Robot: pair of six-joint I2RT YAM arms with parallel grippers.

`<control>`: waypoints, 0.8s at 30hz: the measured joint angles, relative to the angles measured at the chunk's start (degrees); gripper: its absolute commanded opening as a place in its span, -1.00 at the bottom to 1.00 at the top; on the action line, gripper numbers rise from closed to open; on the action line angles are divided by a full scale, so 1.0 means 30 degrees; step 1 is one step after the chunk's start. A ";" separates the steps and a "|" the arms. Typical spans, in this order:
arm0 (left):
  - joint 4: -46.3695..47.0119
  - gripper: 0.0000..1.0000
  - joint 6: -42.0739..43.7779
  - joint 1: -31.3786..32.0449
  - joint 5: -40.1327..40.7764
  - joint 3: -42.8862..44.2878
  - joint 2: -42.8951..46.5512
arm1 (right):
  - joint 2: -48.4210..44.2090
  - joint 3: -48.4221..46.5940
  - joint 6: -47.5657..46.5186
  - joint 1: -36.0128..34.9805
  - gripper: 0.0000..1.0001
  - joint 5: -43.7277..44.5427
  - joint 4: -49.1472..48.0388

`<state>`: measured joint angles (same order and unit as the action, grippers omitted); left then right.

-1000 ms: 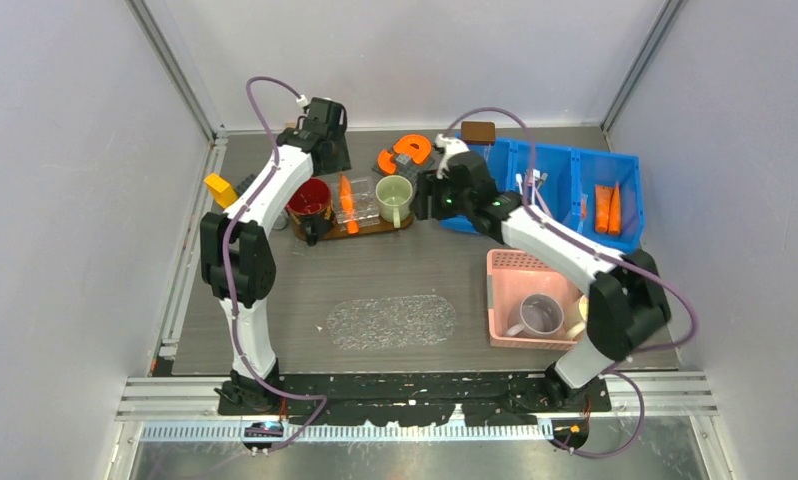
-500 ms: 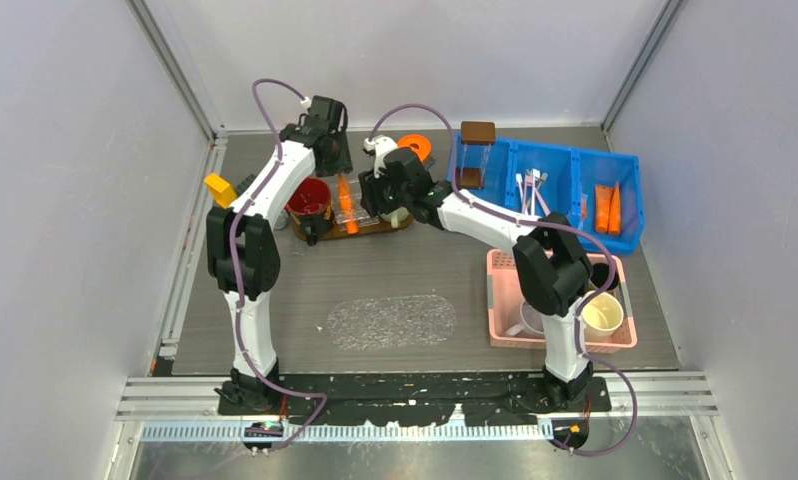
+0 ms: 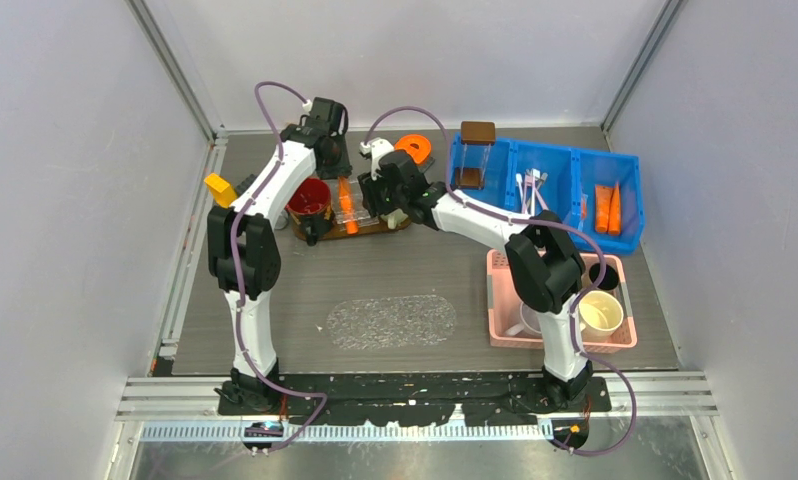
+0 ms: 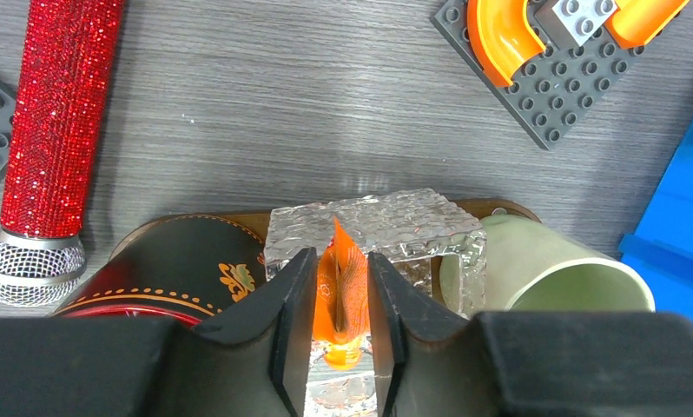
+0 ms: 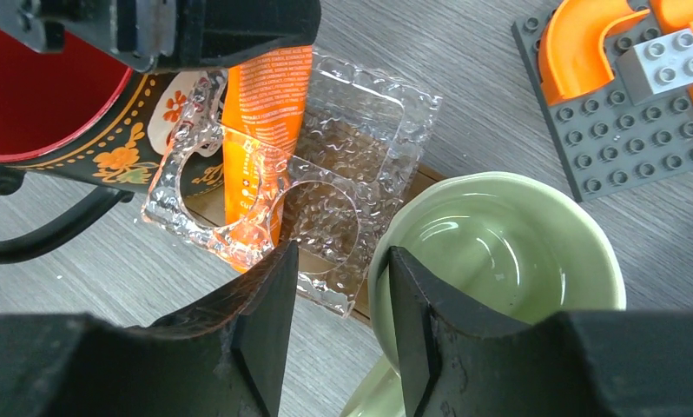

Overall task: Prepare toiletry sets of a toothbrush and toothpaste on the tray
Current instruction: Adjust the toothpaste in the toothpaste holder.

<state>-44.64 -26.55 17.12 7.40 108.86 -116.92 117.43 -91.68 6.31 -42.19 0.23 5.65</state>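
An orange toothpaste tube (image 4: pixel 341 287) stands in a clear ribbed holder (image 4: pixel 395 221) on the brown tray (image 4: pixel 230 217). My left gripper (image 4: pixel 341 256) is closing on its flat upper end. The tube (image 5: pixel 256 130) and holder (image 5: pixel 360 148) also show in the right wrist view, and the tube shows from above (image 3: pixel 347 205). My right gripper (image 5: pixel 341 252) is open and empty at the near rim of the green mug (image 5: pixel 499 252), with the rim against its right finger. Toothbrushes (image 3: pixel 530 188) and more orange tubes (image 3: pixel 607 208) lie in the blue bin (image 3: pixel 625 165).
A red-and-black mug (image 4: pixel 187 269) stands on the tray, left of the holder. A red glitter microphone (image 4: pixel 61 113) and a grey baseplate with orange curves (image 4: pixel 551 52) lie behind it. A pink basket (image 3: pixel 505 300) holding mugs is at the near right. A yellow block (image 3: pixel 218 188) is at the left.
My right arm has swung left from the blue bin to the green mug on the tray. My left arm has stayed at the holder with the tube.
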 measured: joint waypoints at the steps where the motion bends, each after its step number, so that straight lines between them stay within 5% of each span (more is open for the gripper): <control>1: -0.0007 -0.47 0.0007 0.0000 0.0000 0.0000 0.0000 | 0.0000 -0.0036 -0.0029 -0.0029 -0.06 0.0233 0.0058; 13: -0.0007 -0.79 0.0007 0.0000 0.0000 0.0000 0.0000 | 0.1056 -0.1792 0.0044 -0.0066 -0.15 0.1829 0.1370; 24: -0.0044 -1.00 -0.0022 0.0000 -0.0044 0.0051 0.0022 | 0.1625 -0.2637 0.0787 -0.0080 -0.54 0.2790 0.2127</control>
<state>-44.77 -26.61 17.12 7.27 109.01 -116.86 122.30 -99.59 8.67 -42.44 8.60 12.03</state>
